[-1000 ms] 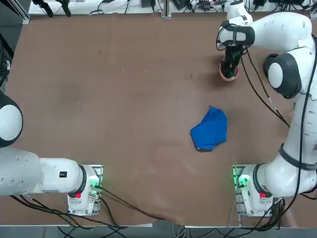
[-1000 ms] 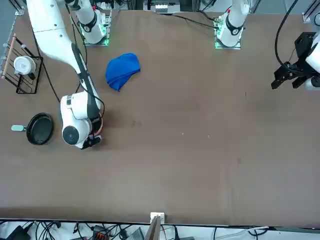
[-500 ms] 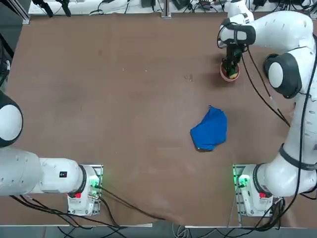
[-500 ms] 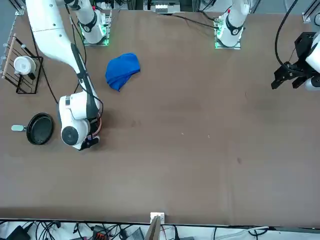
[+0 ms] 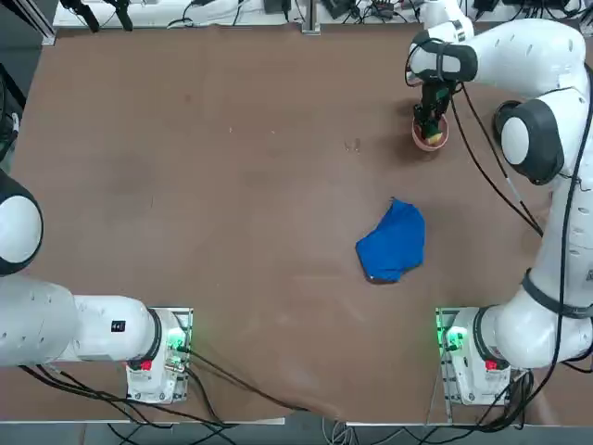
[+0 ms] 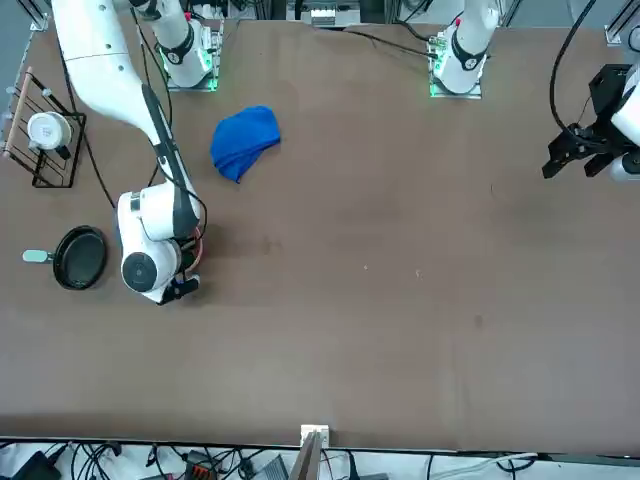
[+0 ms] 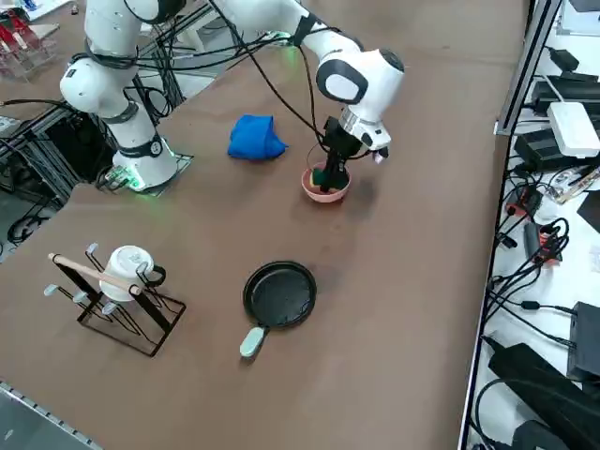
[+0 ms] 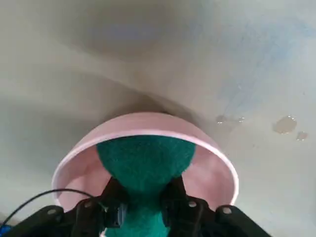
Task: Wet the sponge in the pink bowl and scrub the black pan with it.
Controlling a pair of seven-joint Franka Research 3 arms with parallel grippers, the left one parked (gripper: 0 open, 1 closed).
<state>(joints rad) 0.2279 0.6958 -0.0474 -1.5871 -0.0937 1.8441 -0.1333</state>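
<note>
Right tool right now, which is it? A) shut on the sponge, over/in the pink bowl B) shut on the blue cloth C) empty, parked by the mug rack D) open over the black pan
A: in the wrist view the right tool pinches the sponge inside the rim of the pink bowl; the black pan sits apart, untouched.

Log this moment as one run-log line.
phase: wetting | right gripper: shut on sponge, over pink bowl | black pan: untouched, apart | blue cloth: mid-table
</note>
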